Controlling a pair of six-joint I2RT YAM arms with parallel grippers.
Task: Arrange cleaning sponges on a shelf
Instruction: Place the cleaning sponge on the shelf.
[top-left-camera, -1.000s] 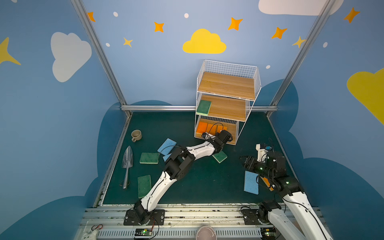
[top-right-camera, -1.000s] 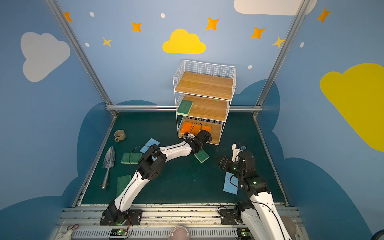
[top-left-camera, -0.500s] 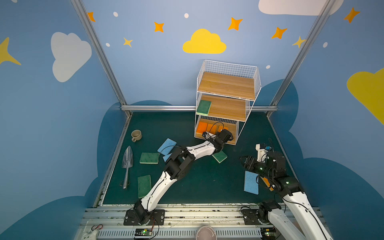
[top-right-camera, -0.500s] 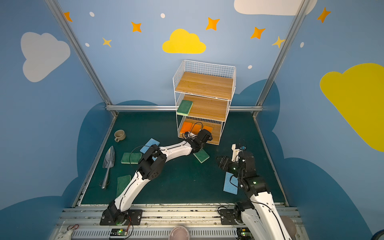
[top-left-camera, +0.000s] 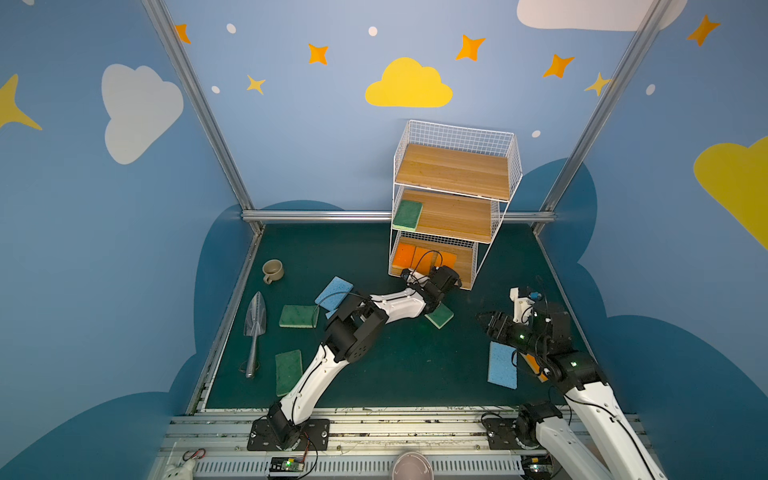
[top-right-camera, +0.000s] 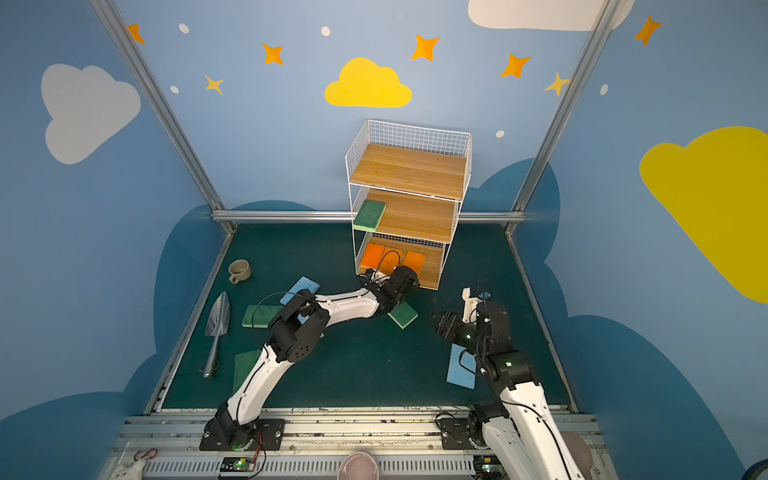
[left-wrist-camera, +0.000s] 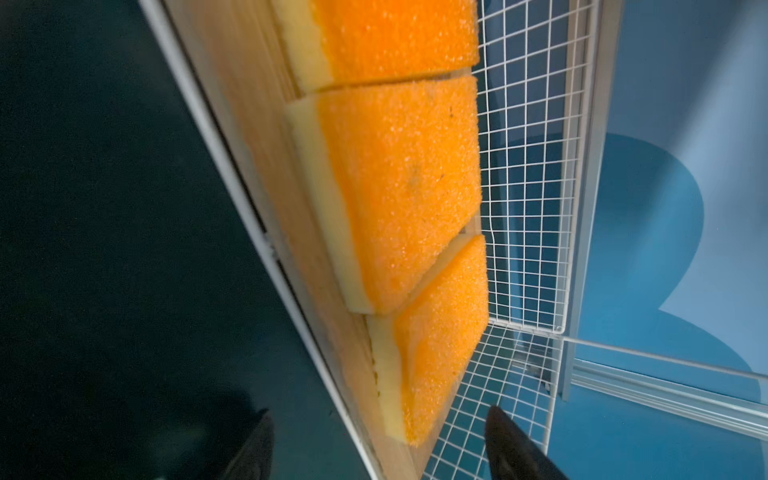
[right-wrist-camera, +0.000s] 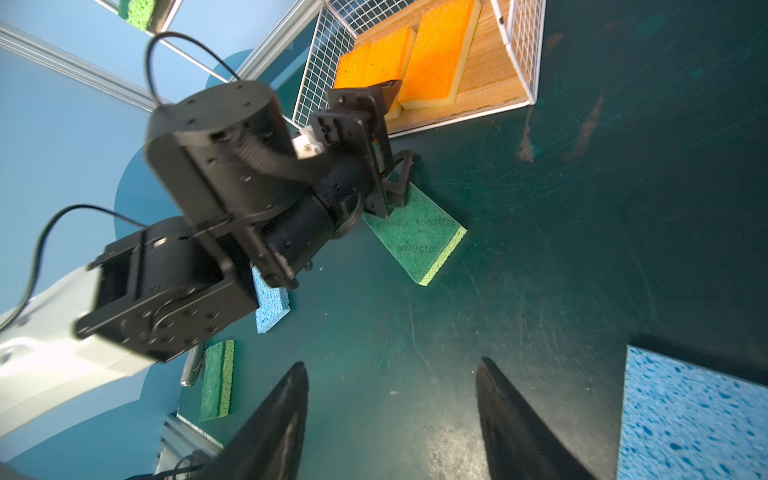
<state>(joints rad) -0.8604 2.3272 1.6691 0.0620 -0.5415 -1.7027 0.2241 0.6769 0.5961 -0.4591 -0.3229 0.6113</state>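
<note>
Change: since a second ago we see the left end effector (left-wrist-camera: 376, 444) go from closed to spread at the bottom board, letting go of an orange sponge; the arms otherwise sit where they were.
Left end effector: wide and empty, its fingers (left-wrist-camera: 511, 449) just short of the board's front edge.
Right end effector (right-wrist-camera: 390, 419): wide, holding nothing, hanging over bare counter (top-left-camera: 407, 365).
Shelf (top-left-camera: 453, 174): three orange sponges (left-wrist-camera: 399, 187) lie in a row on the bottom board, a green sponge (top-left-camera: 408, 215) sits at one end of the middle board, and the top board is bare.
Still on the counter: a green sponge under the left wrist (top-left-camera: 440, 316), two more green ones (top-left-camera: 299, 316) (top-left-camera: 288, 372), blue sponges (top-left-camera: 334, 293) by the left forearm, and a blue sponge (top-left-camera: 503, 365) by the right arm; something orange shows under the right arm, too hidden for us to name.
Not ours: mug (top-left-camera: 273, 271) and trowel (top-left-camera: 254, 328).
Key relation: we judge the green sponge under the left wrist the likely next pick; it lies back toward the robot from the left end effector and slightly toward the right arm, its long axis diagonal to the shelf front. The left arm is much nearer, though it would have to pull back and turn down first.
Progress: four shelved, most still loose, as far as we can count.
</note>
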